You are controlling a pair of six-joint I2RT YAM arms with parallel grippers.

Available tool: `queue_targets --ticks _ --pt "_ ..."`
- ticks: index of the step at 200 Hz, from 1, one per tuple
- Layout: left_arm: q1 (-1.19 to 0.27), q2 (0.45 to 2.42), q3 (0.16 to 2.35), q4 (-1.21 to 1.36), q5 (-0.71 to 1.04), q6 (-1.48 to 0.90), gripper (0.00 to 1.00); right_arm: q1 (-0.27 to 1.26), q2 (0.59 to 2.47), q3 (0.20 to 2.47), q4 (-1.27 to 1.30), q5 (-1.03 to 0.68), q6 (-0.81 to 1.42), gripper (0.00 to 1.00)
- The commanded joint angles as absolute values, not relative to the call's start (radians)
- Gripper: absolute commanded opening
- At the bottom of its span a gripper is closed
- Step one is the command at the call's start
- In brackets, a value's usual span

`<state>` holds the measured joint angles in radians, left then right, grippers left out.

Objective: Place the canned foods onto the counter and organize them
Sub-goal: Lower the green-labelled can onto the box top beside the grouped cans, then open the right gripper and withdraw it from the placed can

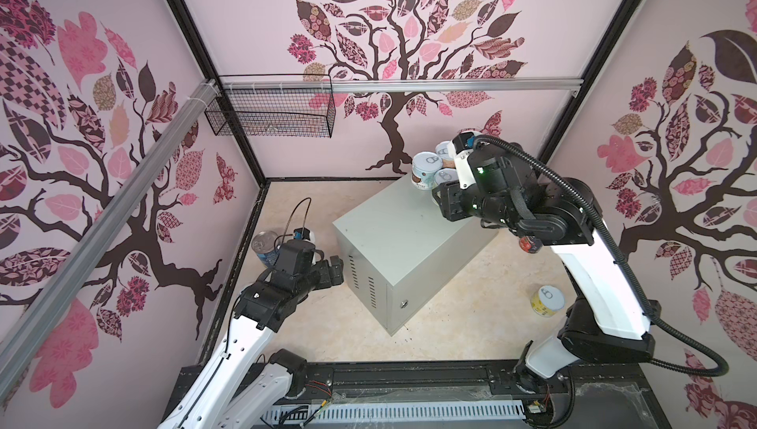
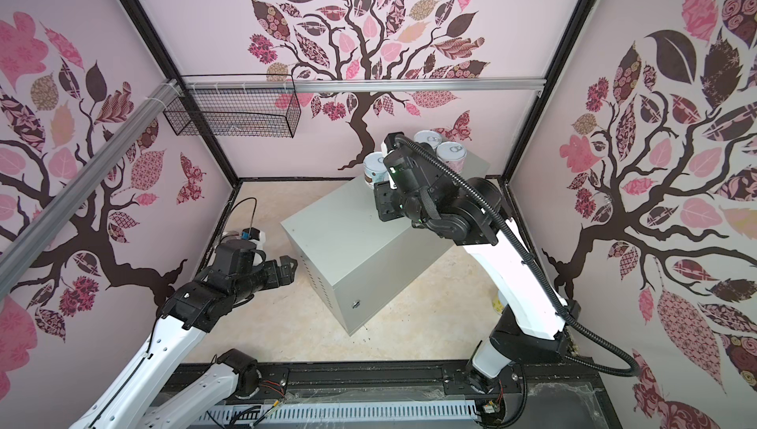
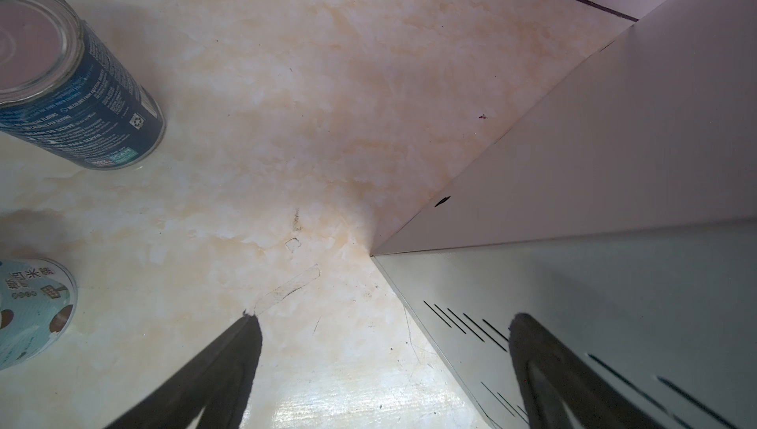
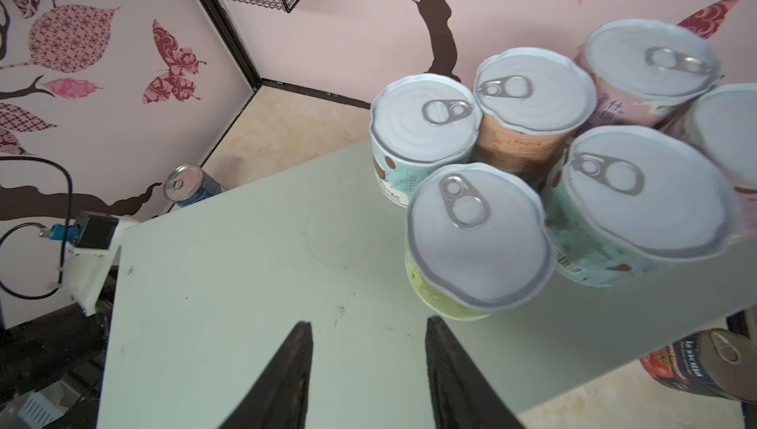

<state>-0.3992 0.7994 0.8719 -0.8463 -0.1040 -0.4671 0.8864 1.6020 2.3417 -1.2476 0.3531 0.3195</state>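
The counter [image 1: 393, 234] is a light-grey metal box standing on the floor. Several short pull-tab cans cluster at its far end, among them a green-labelled can [image 4: 479, 238] and a teal one [image 4: 426, 119]. My right gripper [image 4: 368, 321] hovers over the bare counter top just short of the green can, jaws apart with nothing between them. A tall blue can [image 1: 264, 242] and a short teal can [image 3: 32, 308] stand on the floor at the left. My left gripper [image 3: 385, 318] hangs wide open and empty by the counter's vented side. A yellow can [image 1: 547, 300] and a tomato can [image 4: 704, 369] stand on the floor at the right.
A black wire mesh basket [image 1: 270, 111] hangs on the back wall's rail at the upper left. Papered walls close the cell on three sides. The marbled floor [image 1: 471, 316] runs round the counter. A black rail with cable trunking [image 1: 409, 410] lines the front edge.
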Motion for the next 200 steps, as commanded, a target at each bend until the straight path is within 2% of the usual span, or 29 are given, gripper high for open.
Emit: queue_targets --ticks 1,108,200 --pt "-0.395 0.786 0.848 -0.828 -0.109 -0.463 0.98 0.9 1.634 2.35 -1.225 0.352 0.338 0.38" --pt "-0.395 0.785 0.846 -0.827 -0.104 -0.461 0.98 0.886 1.672 2.236 -1.138 0.416 0.311 0.35" --pt "-0.391 0.794 0.845 -0.823 -0.095 -0.46 0.98 0.786 1.664 2.19 -1.111 0.345 0.301 0.35"
